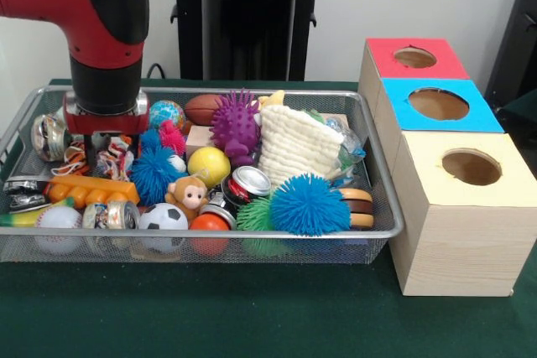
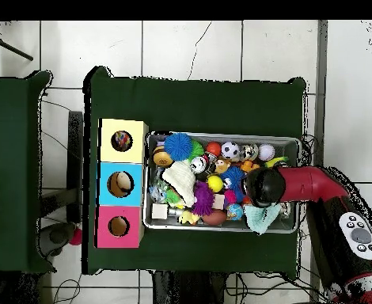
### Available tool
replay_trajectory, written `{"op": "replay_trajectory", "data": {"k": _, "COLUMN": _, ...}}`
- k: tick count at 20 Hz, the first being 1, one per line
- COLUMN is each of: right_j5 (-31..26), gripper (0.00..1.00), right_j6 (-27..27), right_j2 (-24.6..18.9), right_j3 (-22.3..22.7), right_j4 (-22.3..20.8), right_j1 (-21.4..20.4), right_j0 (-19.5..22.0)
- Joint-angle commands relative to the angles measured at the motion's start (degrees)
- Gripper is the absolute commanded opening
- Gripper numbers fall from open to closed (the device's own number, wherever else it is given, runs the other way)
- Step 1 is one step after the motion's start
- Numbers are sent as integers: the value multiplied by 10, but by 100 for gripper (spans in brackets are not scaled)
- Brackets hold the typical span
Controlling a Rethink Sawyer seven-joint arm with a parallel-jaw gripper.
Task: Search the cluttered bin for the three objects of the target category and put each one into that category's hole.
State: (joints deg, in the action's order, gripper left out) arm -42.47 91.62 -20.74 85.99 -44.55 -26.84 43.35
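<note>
The wire mesh bin (image 1: 394, 225) is full of toys; it also shows in the overhead view (image 2: 221, 136). My gripper (image 1: 107, 147) is lowered into its left end, open, with its fingers on either side of a white multicolour rope toy (image 1: 114, 158). An orange-and-black rope toy (image 1: 75, 159) lies just left of it. In the overhead view the arm's end (image 2: 264, 187) hides the gripper and both rope toys. The yellow-surround hole (image 1: 471, 167) is on the nearest wooden box, right of the bin. From overhead the hole (image 2: 122, 141) shows something multicoloured inside.
The blue hole (image 1: 438, 104) and the red hole (image 1: 414, 57) are behind the yellow one. Spiky balls (image 1: 309, 204), a cream knitted cloth (image 1: 292, 145), cans (image 1: 250, 182), a soccer ball (image 1: 162, 217) and a monkey toy (image 1: 188, 196) crowd the bin.
</note>
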Motion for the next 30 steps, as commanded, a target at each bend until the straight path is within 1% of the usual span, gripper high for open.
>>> {"op": "replay_trajectory", "data": {"k": 1, "right_j5": 32, "gripper": 0, "right_j6": -46, "right_j2": -40, "right_j3": 35, "right_j4": 9, "right_j1": 24, "right_j0": -5}}
{"op": "replay_trajectory", "data": {"k": 5, "right_j5": 44, "gripper": 0, "right_j6": -66, "right_j2": -47, "right_j3": 37, "right_j4": 0, "right_j1": 25, "right_j0": 0}}
{"op": "replay_trajectory", "data": {"k": 8, "right_j5": 39, "gripper": 0, "right_j6": -42, "right_j2": -46, "right_j3": 40, "right_j4": 18, "right_j1": 14, "right_j0": -2}}
{"op": "replay_trajectory", "data": {"k": 13, "right_j5": 0, "gripper": 0, "right_j6": -42, "right_j2": -49, "right_j3": 45, "right_j4": 43, "right_j1": -14, "right_j0": -13}}
{"op": "replay_trajectory", "data": {"k": 16, "right_j5": -34, "gripper": 0, "right_j6": -52, "right_j2": -59, "right_j3": 52, "right_j4": 71, "right_j1": -33, "right_j0": -16}}
{"op": "replay_trajectory", "data": {"k": 17, "right_j5": -56, "gripper": 0, "right_j6": -52, "right_j2": -69, "right_j3": 57, "right_j4": 96, "right_j1": -42, "right_j0": -14}}
{"op": "replay_trajectory", "data": {"k": 18, "right_j5": -67, "gripper": 0, "right_j6": -54, "right_j2": -75, "right_j3": 60, "right_j4": 111, "right_j1": -46, "right_j0": -13}}
{"op": "replay_trajectory", "data": {"k": 19, "right_j5": -79, "gripper": 0, "right_j6": -43, "right_j2": -89, "right_j3": 67, "right_j4": 143, "right_j1": -50, "right_j0": -9}}
{"op": "replay_trajectory", "data": {"k": 21, "right_j5": -85, "gripper": 0, "right_j6": -31, "right_j2": -105, "right_j3": 74, "right_j4": 179, "right_j1": -51, "right_j0": -6}}
{"op": "replay_trajectory", "data": {"k": 23, "right_j5": -75, "gripper": 0, "right_j6": -25, "right_j2": -116, "right_j3": 81, "right_j4": 201, "right_j1": -51, "right_j0": -5}}
{"op": "replay_trajectory", "data": {"k": 27, "right_j5": -62, "gripper": 0, "right_j6": -49, "right_j2": -129, "right_j3": 84, "right_j4": 209, "right_j1": -53, "right_j0": -7}}
{"op": "replay_trajectory", "data": {"k": 30, "right_j5": -53, "gripper": 0, "right_j6": -33, "right_j2": -125, "right_j3": 81, "right_j4": 217, "right_j1": -56, "right_j0": -17}}
